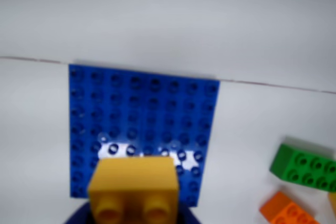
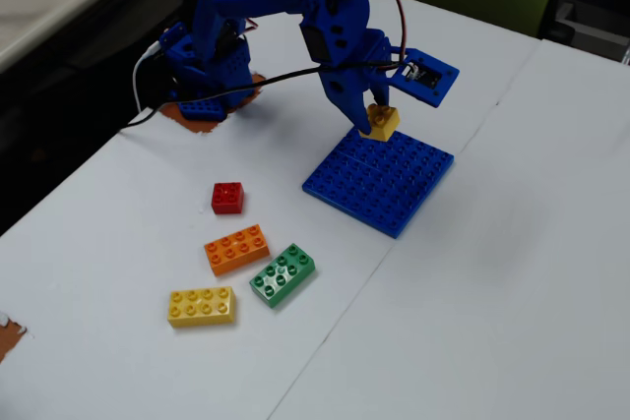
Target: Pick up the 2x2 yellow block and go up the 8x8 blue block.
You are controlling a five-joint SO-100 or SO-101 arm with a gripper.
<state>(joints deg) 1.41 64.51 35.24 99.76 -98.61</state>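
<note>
My gripper point(image 2: 375, 117) is shut on the 2x2 yellow block point(image 2: 382, 123) and holds it just above the far edge of the 8x8 blue block point(image 2: 386, 182). In the wrist view the yellow block point(image 1: 134, 181) fills the bottom centre, top studs facing the camera, with the gripper point(image 1: 134, 211) around it. The blue baseplate point(image 1: 142, 111) lies flat behind it on the white table. I cannot tell whether the yellow block touches the plate.
To the left of the plate in the fixed view lie a red brick point(image 2: 227, 197), an orange brick point(image 2: 236, 249), a green brick point(image 2: 283, 274) and a long yellow brick point(image 2: 202, 306). The green point(image 1: 304, 167) and orange point(image 1: 286, 211) bricks show at the wrist view's right.
</note>
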